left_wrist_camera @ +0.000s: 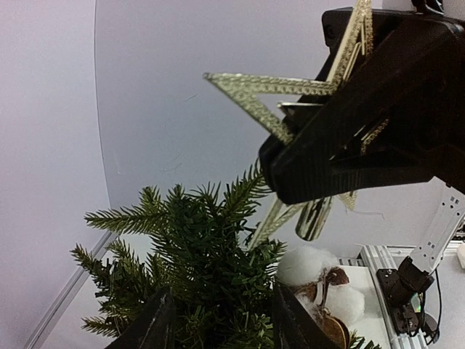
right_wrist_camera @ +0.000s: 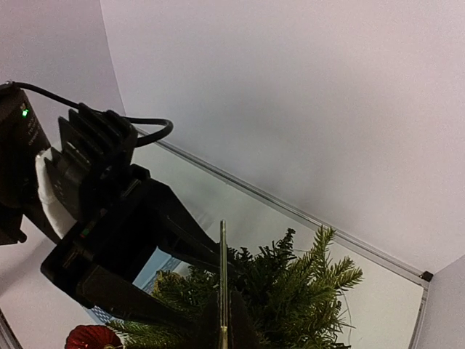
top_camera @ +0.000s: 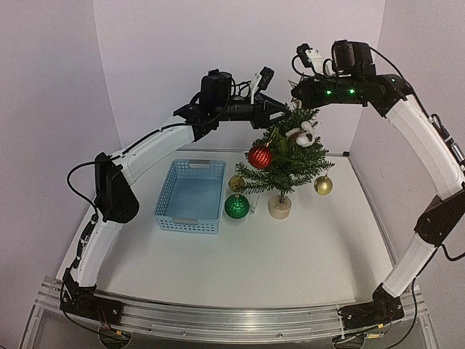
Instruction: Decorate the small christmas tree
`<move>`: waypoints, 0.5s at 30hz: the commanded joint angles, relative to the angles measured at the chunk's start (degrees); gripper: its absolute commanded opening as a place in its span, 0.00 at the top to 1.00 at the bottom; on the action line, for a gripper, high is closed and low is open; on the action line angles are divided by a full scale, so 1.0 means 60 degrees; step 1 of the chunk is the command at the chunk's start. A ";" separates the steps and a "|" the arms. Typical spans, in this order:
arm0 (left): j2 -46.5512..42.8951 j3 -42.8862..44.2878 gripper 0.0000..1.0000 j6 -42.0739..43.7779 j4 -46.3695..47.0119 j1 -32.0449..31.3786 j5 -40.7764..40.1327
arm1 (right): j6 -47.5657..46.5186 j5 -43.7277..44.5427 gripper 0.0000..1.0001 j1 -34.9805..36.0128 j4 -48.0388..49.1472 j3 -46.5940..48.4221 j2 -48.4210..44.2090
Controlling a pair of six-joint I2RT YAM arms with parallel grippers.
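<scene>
Gold star (left_wrist_camera: 283,86), clamped in the right gripper (left_wrist_camera: 305,156), hung just above the tip of the small christmas tree (top_camera: 285,156), which stood on the table (top_camera: 254,254) beside a blue basket (top_camera: 190,196). The left gripper (left_wrist_camera: 221,320) had its jaws astride the top branches; whether they pinched, I couldn't tell.

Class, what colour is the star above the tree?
Glittery gold star; the left wrist view shows it best.
</scene>
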 commanded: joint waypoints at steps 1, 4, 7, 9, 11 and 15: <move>0.0039 -0.0103 0.57 -0.0128 0.0437 -0.0060 0.0005 | -0.0280 0.0353 1.00 0.0003 0.0970 -0.0210 -0.0074; 0.0014 -0.0168 0.57 -0.0176 0.0480 -0.0047 -0.0005 | -0.0352 0.0489 1.00 0.0002 0.1716 -0.0578 -0.0218; -0.0014 -0.0218 0.58 -0.0177 0.0471 -0.0047 0.0006 | -0.0346 0.0342 1.00 0.0010 0.2156 -0.0744 -0.0332; -0.0017 -0.0251 0.58 -0.0191 0.0453 -0.0059 -0.0003 | -0.0362 0.0365 1.00 -0.0003 0.2177 -0.0766 -0.0334; -0.0037 -0.0279 0.58 -0.0193 0.0441 -0.0064 0.0007 | -0.0407 0.0520 1.00 0.0003 0.2168 -0.0849 -0.0350; -0.0045 -0.0279 0.59 -0.0191 0.0466 -0.0063 -0.0001 | -0.0455 0.0721 1.00 0.0009 0.2160 -0.0921 -0.0491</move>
